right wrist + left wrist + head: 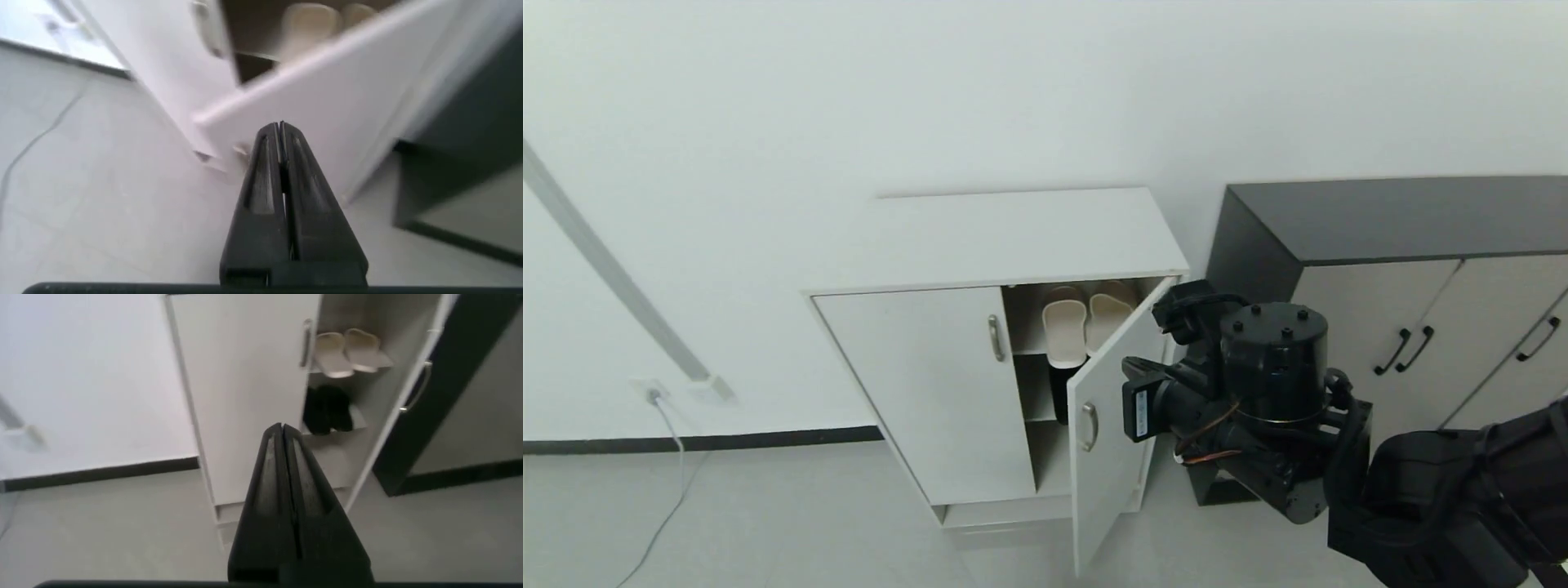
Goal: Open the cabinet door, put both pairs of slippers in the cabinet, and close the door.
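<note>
The white cabinet (1013, 237) has its left door (931, 392) closed and its right door (1107, 425) swung about halfway out. A beige pair of slippers (1086, 322) lies on the top shelf, and a black pair of slippers (329, 408) sits on the shelf below. My right arm (1258, 384) is just right of the open door, on its outer side. My right gripper (280, 126) is shut and empty, pointing at the door's outer face (343, 98). My left gripper (282, 429) is shut and empty, held back from the cabinet front (245, 384).
A dark cabinet (1388, 220) with black handles stands close to the right of the white one, just behind the open door. A wall socket (652, 394) with a cable is at the far left. Bare floor (768, 523) lies in front.
</note>
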